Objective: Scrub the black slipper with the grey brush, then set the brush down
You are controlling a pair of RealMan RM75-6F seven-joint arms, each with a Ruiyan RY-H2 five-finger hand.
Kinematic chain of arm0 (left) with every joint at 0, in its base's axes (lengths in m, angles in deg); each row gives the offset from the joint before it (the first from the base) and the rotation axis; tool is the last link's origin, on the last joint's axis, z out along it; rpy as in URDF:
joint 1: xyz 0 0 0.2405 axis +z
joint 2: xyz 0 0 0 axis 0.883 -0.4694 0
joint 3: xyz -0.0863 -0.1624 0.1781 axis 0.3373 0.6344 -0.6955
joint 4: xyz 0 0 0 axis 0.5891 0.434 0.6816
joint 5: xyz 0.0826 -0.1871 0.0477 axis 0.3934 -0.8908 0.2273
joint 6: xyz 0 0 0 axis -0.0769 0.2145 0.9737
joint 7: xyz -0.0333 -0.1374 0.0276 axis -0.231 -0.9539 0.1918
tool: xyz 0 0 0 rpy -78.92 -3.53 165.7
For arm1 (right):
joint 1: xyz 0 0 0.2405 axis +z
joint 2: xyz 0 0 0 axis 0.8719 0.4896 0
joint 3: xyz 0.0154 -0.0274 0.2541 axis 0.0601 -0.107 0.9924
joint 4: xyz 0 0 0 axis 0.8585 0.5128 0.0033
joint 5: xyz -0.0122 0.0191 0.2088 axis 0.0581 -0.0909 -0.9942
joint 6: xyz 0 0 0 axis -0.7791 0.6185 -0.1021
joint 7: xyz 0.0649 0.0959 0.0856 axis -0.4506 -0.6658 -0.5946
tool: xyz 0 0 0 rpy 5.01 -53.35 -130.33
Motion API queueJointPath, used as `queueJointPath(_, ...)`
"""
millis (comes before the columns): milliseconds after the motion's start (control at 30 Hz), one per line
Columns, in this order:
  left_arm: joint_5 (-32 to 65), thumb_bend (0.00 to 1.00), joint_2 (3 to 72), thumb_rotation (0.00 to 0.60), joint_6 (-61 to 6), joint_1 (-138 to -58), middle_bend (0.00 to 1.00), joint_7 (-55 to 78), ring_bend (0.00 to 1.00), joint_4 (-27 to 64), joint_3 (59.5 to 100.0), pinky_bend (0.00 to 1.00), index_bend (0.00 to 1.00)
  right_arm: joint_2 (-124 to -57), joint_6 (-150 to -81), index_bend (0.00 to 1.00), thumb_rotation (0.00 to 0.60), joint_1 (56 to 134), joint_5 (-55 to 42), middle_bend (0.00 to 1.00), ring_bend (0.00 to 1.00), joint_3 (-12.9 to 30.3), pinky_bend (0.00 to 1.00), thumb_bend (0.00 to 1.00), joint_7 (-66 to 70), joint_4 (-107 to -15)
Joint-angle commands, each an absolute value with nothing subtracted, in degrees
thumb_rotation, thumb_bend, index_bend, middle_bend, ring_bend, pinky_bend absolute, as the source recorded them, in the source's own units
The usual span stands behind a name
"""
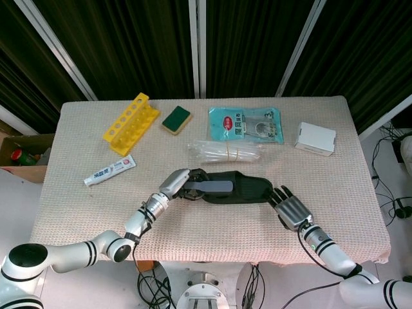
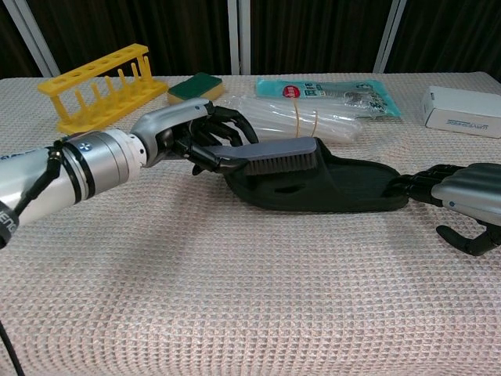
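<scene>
Brush (image 2: 270, 157), one, gripped by left hand (image 2: 196, 137) over one slipper (image 2: 344, 188).

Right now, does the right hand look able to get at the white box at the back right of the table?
Probably yes: the right hand rests at the slipper heel holding nothing, and the cloth between it and the white box looks bare.
</scene>
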State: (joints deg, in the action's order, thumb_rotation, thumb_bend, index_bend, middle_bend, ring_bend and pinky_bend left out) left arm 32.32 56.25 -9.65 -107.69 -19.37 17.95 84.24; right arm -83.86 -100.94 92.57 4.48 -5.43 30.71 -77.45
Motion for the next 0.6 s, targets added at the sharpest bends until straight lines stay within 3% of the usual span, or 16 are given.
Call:
queueJointPath(33, 34.14, 0.37, 54.77, 0.6, -8.95, -107.97, 0.97, -24.78, 0.8, 18.72, 83.43, 0.78, 0.89, -83.87, -100.87, 0.0, 0.6, 92.61, 4.4, 0.0, 0.0, -5.45, 0.0, 0.63, 30.73, -77.4)
queueJointPath(600, 27.18, 0.37, 66.07, 0.6, -19.98, -105.63, 0.96, -7.81, 0.79, 4.12, 86.99, 0.78, 0.89, -83.72, -101.12, 0.0, 0.6, 92.41, 3.67, 0.0, 0.0, -5.65, 0.0, 0.64, 30.9, -77.49)
